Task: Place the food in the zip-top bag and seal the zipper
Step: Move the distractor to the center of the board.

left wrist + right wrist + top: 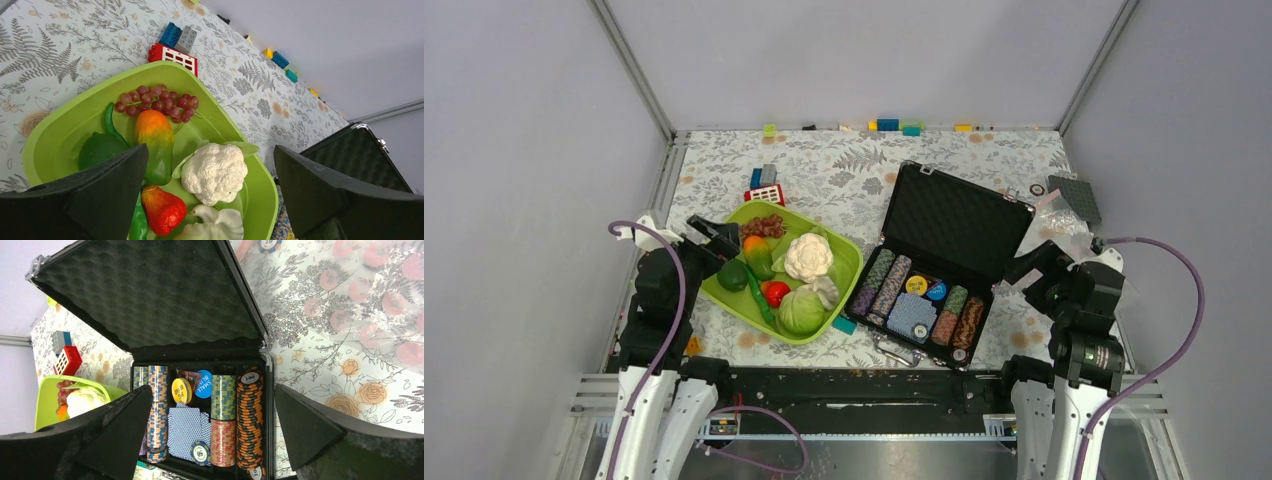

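The zip-top bag [395,305] at 2 o'clock looks limp and slippery; its zipper [1048,202] likely grips best. The left gripper [209,160] and right gripper [212,390] gape empty.

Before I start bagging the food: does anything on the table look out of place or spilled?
A poker chip lies loose on the tablecloth right of the open case, by the clear bag, outside the case's rows. A teal block sits stray between the green tray and the case. Nothing looks spilled or damaged.
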### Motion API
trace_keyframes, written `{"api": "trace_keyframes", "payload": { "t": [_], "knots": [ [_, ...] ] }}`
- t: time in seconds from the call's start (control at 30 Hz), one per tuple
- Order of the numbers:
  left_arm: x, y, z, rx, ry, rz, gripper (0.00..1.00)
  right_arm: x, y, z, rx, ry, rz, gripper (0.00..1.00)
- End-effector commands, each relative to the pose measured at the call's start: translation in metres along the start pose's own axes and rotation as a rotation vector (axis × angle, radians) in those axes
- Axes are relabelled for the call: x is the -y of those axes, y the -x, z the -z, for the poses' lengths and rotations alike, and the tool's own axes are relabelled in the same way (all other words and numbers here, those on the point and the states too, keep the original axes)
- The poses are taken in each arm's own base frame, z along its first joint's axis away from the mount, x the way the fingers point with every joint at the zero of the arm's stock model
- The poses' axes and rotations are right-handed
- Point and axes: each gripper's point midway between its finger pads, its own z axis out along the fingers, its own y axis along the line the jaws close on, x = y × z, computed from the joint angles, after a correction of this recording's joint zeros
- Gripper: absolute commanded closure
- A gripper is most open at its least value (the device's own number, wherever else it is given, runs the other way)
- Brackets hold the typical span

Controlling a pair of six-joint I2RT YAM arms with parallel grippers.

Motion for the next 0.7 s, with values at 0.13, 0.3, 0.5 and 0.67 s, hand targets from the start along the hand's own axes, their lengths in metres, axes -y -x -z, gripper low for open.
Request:
{"api": "trace_keyframes", "payload": {
  "t": [0.13,0.3,0.5,0.67],
  "knots": [
    [0.016,-0.004,-0.009,-0.013,-0.093,-0.011,0.01,0.024,-0.058,-0.025,-0.234,-0.050,-0.062,0.00],
    [0.018,-0.017,-0.021,-0.065,-0.112,-0.017,0.01,0.056,-0.101,-0.042,-0.460,-0.212,-0.120,0.05],
    [0.015,-0.029,-0.029,-0.115,-0.102,-0.025,0.01,0.085,-0.102,-0.070,-0.410,-0.358,-0.114,0.16],
    [0.015,-0.034,-0.033,-0.129,-0.112,-0.029,0.01,0.090,-0.105,-0.090,-0.388,-0.355,-0.123,0.38]
  ]
}}
